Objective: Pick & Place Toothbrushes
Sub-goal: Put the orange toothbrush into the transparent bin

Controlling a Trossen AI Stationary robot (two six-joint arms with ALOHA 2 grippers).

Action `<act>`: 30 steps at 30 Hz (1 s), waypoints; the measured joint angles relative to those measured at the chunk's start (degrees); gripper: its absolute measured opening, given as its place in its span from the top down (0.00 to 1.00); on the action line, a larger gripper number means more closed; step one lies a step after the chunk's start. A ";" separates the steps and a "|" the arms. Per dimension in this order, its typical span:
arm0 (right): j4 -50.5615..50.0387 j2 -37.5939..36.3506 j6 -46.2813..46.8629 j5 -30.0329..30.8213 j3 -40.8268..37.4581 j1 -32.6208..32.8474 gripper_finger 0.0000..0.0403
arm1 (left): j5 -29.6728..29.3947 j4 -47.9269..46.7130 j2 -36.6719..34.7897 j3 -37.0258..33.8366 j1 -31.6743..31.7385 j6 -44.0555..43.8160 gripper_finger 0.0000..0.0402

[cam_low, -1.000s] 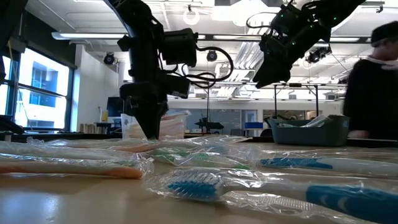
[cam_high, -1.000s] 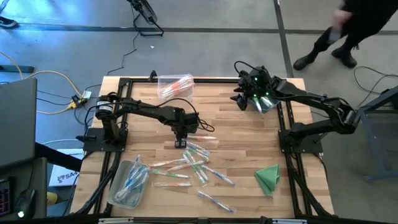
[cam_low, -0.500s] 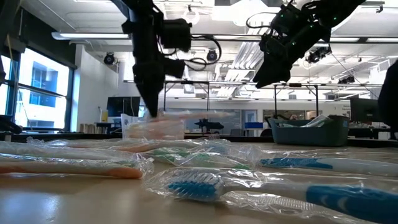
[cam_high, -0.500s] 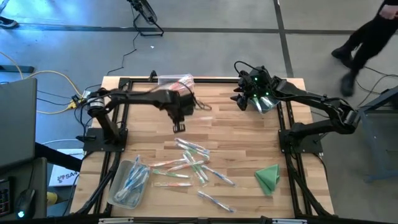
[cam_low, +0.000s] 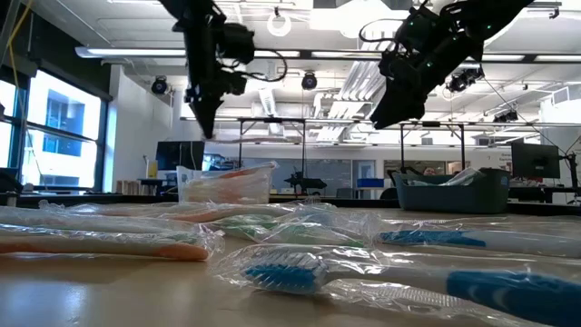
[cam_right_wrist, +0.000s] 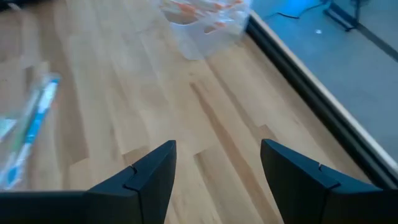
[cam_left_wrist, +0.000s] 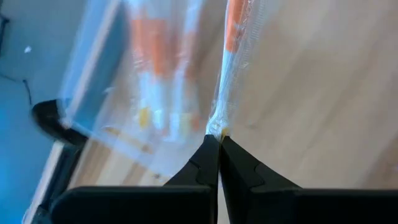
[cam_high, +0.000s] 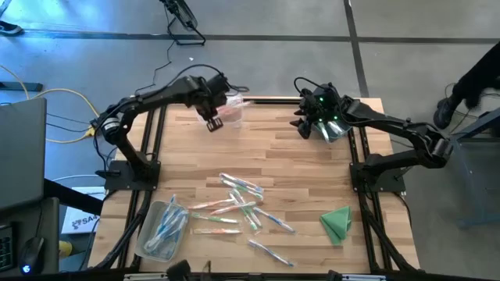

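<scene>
Wrapped toothbrushes lie scattered on the wooden table's near middle. My left gripper hangs high over the table's far side, beside a clear bin of orange toothbrushes, and is shut on an orange toothbrush in its clear wrapper. In the low view this gripper is well above the bin. My right gripper waits open at the far right, with nothing between its fingers. My left gripper pinches one end of the toothbrush's clear wrapper between its two fingertips. The fingers point steeply down. The toothbrush reaches on beyond the fingertips, lifted clear of the table and next to the bin.
A second clear bin holding blue toothbrushes stands at the near left. A folded green cloth lies at the near right. Black frame rails run along both table sides. A person is on the floor beyond the far right corner.
My left gripper has risen from the toothbrush pile and swung toward the table's far edge, up to the clear bin, staying shut with the orange toothbrush lifted clear. The person beyond the table has walked toward the right.
</scene>
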 joint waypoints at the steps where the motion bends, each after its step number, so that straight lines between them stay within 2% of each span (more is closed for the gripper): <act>1: -0.03 0.00 -0.10 0.93 0.00 0.00 0.44 | -0.08 0.87 -0.05 -0.60 1.11 0.43 1.00; 5: -0.28 0.00 -0.13 3.64 0.00 -0.02 0.44 | 0.41 6.56 0.07 -4.34 5.06 -0.79 1.00; 12: -0.59 0.00 1.02 3.34 0.00 -0.56 0.44 | 2.55 12.45 0.04 -7.95 9.73 -0.56 1.00; 20: -1.33 0.00 5.52 3.24 0.00 -0.70 0.44 | 2.72 12.43 0.05 -11.15 10.43 -0.84 1.00; 30: -1.16 0.00 5.14 3.40 0.00 -0.74 0.44 | 2.69 14.34 0.07 -14.02 10.35 -3.87 1.00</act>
